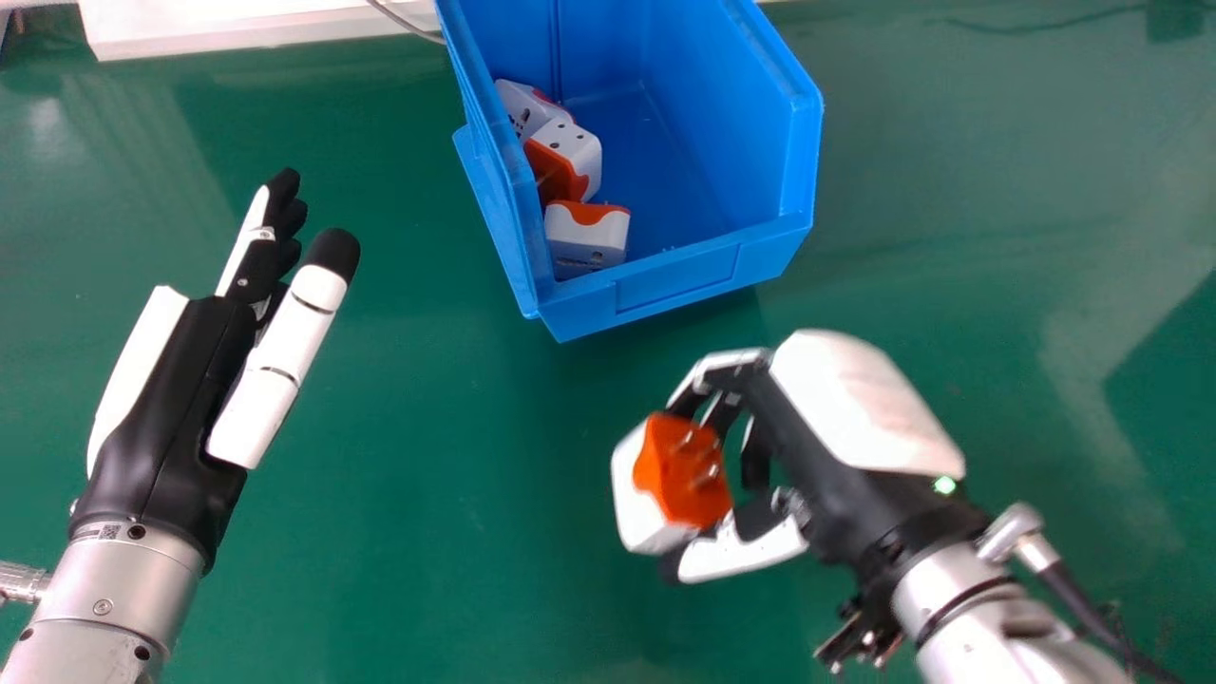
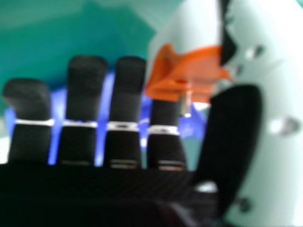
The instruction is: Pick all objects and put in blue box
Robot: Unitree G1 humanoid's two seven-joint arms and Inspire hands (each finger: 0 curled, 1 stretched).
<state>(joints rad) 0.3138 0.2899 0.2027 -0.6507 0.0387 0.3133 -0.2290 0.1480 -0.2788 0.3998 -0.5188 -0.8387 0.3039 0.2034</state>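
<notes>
Lining box (image 1: 676,280) L side — plugs (image 1: 589,239), prob.

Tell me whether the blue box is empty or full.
Neither, only partly filled: at least three adapters lie along the left side of the box, with bare floor beside them.

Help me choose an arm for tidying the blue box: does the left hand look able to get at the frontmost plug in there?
Probably yes: the left hand is open and empty, and the blue box has no lid, but it must clear the side wall beside the plug.
</notes>
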